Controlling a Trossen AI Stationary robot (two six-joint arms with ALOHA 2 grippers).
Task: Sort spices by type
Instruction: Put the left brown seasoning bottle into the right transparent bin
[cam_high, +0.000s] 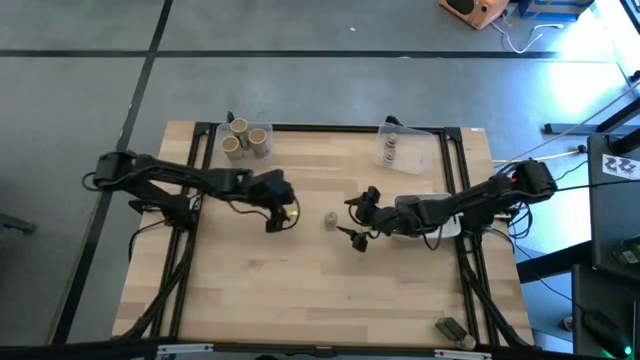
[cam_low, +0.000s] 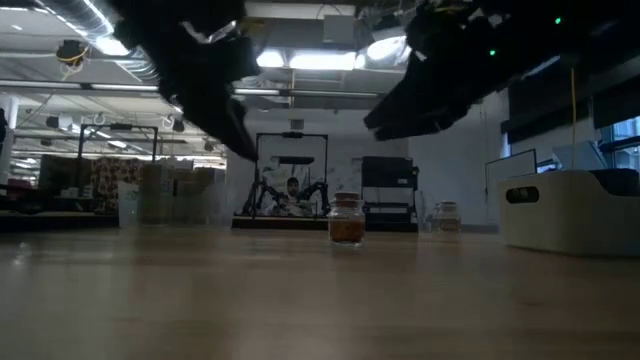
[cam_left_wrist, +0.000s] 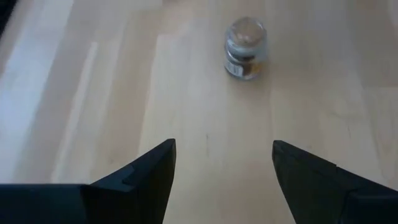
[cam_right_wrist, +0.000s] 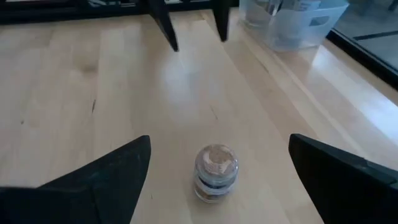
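One small cork-capped spice jar (cam_high: 330, 220) stands upright on its base on the bare wood near the table's middle; it also shows in the low view (cam_low: 346, 220). My left gripper (cam_high: 284, 214) is open to the jar's left, with the jar (cam_left_wrist: 244, 48) well ahead of its fingers. My right gripper (cam_high: 352, 217) is open on the jar's right. The jar (cam_right_wrist: 215, 173) stands just at the opening between its spread fingertips, touching neither. Tan cylinders (cam_high: 240, 138) sit in a clear tray at the far left, and jars (cam_high: 392, 148) sit in a clear tray at the far right.
The two clear trays (cam_high: 262, 135) (cam_high: 418, 150) stand along the far edge. A white rectangular dish (cam_low: 570, 210) lies under my right arm by the right edge. A small dark object (cam_high: 452, 328) lies near the near right corner. The near half of the table is bare wood.
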